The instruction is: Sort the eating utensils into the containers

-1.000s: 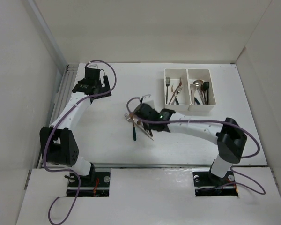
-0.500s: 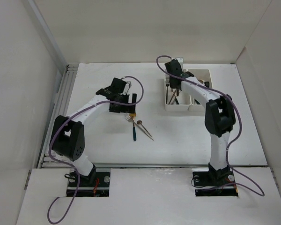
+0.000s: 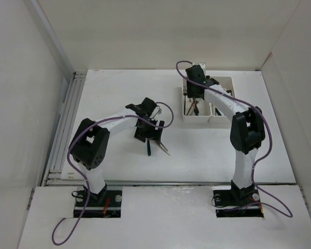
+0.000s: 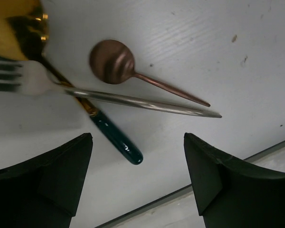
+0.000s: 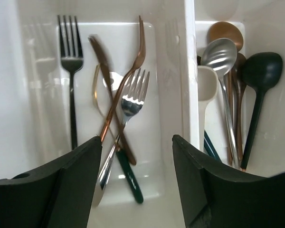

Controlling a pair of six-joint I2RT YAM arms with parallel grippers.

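Hovering spread over three loose utensils (image 3: 148,150) near mid-table, L gripper (image 4: 137,159) risked pinching two at once, since silver fork (image 4: 133,99) crossed teal-handled one (image 4: 116,140) w/ copper spoon (image 4: 111,61) just beside; R gripper (image 5: 135,154), also spread & empty, hung over containers' (image 3: 220,119) left bin (image 5: 164,109) at far right.

The white table (image 3: 114,93) bore a two-bin tray (image 3: 225,120) far right and, mid-table, a copper spoon (image 4: 111,61) beside a silver fork (image 4: 133,100) crossing a teal-handled gold utensil (image 4: 116,140)

A lab test cell: 2 robot arms (image 3: 114,120) boxed by white walls (image 3: 20,78).
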